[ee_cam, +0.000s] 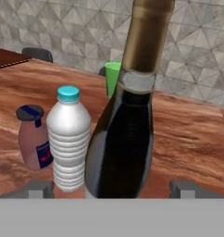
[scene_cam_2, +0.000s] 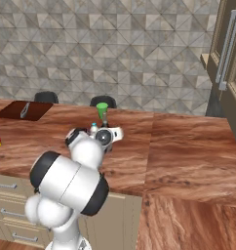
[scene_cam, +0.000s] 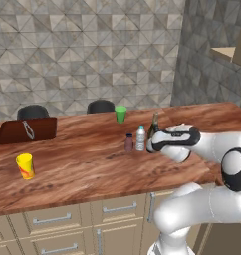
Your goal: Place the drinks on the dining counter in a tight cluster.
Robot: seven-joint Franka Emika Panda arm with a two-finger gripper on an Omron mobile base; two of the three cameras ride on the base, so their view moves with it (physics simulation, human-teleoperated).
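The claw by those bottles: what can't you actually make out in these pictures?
- Claw grip: in the hand view the wine bottle stands between the fingertips; contact is unclear.
- Wine bottle top: cut off by the hand view's upper edge.
- Water bottle: mostly behind the arm in the right base view.
- Maroon bottle: label too small to read in the left base view.

A wall [scene_cam: 87, 50] of grey-beige tiles in a triangular pattern runs behind the long wood-grain table [scene_cam: 92, 169]. At the right it meets a darker tiled wall section [scene_cam: 207, 74] at a corner. Beige cabinets [scene_cam: 58, 224] with metal drawer handles [scene_cam: 52, 219] sit under the table. Two dark chair backs [scene_cam: 33, 111] rise beyond its far edge. In the right base view, a tall dark cupboard [scene_cam_2: 232, 73] with long metal handles [scene_cam_2: 226, 49] stands at the right. Light is even and soft.
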